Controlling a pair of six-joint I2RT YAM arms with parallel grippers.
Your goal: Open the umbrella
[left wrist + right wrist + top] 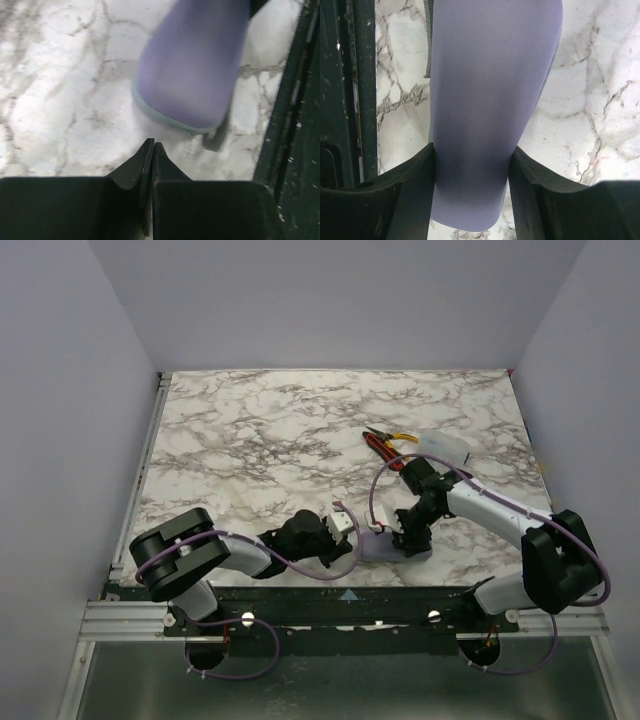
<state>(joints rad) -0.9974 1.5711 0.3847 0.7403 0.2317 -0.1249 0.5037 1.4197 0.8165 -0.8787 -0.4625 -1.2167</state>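
The lavender case [485, 100] is pinched steady by the right fingers [412, 200], seemingly for opening, with the left fingers [132, 175] pressed together alongside.

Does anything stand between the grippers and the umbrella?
No umbrella is visible. The right gripper clamps a lavender oval hard-shell case; the left gripper, jaws shut and empty, sits near it. If the umbrella is inside, the case itself is in the way.
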